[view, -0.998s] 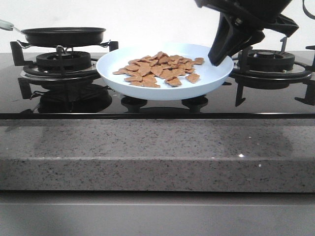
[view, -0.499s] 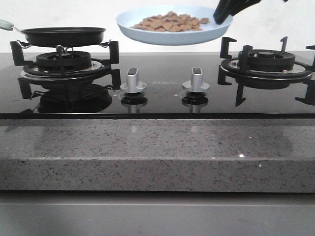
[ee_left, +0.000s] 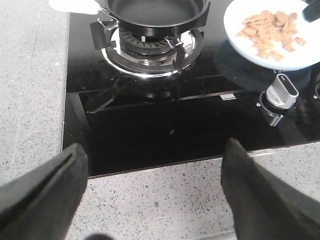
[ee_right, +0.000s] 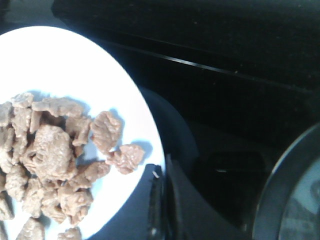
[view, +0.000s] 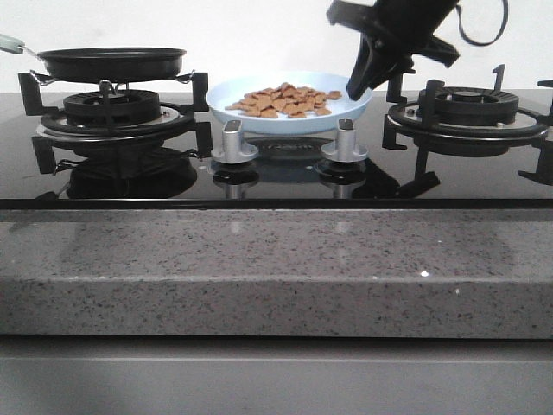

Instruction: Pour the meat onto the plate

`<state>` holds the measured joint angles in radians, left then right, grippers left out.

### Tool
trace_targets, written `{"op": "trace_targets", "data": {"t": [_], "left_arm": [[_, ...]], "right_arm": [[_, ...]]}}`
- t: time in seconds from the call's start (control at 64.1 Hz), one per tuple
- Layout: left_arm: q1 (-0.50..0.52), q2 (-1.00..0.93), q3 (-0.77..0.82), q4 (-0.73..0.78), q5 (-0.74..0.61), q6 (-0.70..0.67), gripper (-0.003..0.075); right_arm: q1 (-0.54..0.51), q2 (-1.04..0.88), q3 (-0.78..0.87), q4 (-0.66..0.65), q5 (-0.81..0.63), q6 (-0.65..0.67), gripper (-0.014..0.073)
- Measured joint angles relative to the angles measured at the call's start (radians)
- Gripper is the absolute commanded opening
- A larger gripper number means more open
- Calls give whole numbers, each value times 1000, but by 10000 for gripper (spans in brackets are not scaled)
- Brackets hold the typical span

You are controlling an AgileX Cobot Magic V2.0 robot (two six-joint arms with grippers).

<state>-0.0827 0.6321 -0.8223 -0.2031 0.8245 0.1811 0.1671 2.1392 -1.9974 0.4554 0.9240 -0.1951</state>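
Our right gripper (view: 359,86) clamps the plate's (view: 259,119) rim, meat (view: 283,100) heaped inside, beside the empty pan (view: 111,62); left gripper (ee_left: 155,185) gapes wide.

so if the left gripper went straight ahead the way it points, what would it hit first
Probably the pan or its burner: the open left gripper aims more forward than down, across the glass toward them. Depth is hard to judge, so the glass could come first.
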Motion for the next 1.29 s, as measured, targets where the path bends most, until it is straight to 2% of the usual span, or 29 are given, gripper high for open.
{"op": "trace_targets", "data": {"t": [0.062, 0.172, 0.234, 0.265, 0.468, 0.624, 0.717, 0.936, 1.294], "left_arm": [[0, 0, 0, 0, 0, 0, 547], [0, 0, 0, 0, 0, 0, 546], [0, 0, 0, 0, 0, 0, 546], [0, 0, 0, 0, 0, 0, 547], [0, 0, 0, 3, 0, 0, 546], [0, 0, 0, 22, 0, 0, 547], [0, 0, 0, 24, 2, 0, 547], [0, 0, 0, 26, 2, 0, 547], [0, 0, 0, 26, 3, 0, 547]], "right_arm": [[0, 12, -4, 0, 2, 0, 24], [0, 17, -5, 0, 8, 0, 264], [0, 17, -9, 0, 8, 0, 356], [-1, 17, -9, 0, 8, 0, 371], [-4, -51, -10, -22, 65, 8, 311], [16, -209, 47, -161, 103, 63, 274], [34, -340, 146, -235, 99, 93, 275], [40, -648, 487, -314, 55, 128, 275], [40, -1220, 974, -326, 31, 182, 275]]}}
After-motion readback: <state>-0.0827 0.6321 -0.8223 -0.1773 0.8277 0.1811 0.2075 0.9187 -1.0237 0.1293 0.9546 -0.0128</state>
